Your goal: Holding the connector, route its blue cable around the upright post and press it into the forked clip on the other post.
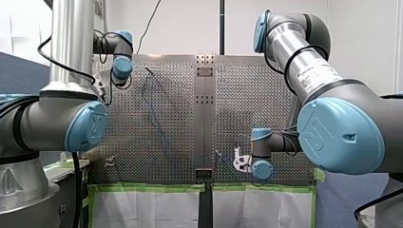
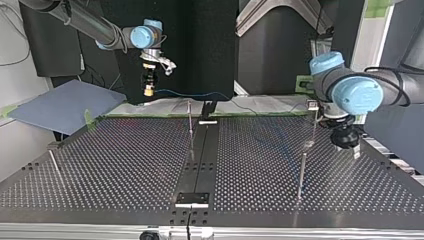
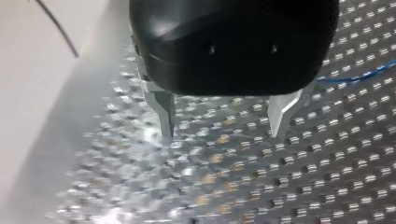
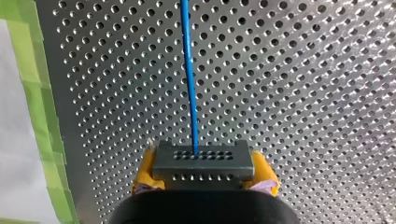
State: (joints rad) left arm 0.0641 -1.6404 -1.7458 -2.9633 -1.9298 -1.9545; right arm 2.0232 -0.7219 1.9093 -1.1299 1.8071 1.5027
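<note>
Right wrist view: right pincer [image 4: 204, 171] yellow pads [image 4: 145, 168] clamp dark connector [image 4: 204, 161]; blue cable [image 4: 189, 79] runs straight ahead over perforated surface [image 4: 303, 93]. Left wrist view: left pincer [image 3: 224, 123] metal fingers [image 3: 164, 112] spread apart, hanging above surface.

White wall [image 1: 185, 26] behind perforated table [image 1: 237, 95]; green tape [image 1: 147, 186] along its edge; blue-grey sheet [image 2: 60, 107] beside.

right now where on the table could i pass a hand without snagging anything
Bare plate in the top view's left half, between the short post and the centre post. Crowded on the other side of the centre rail: blue cable, tall post and my left gripper.
</note>
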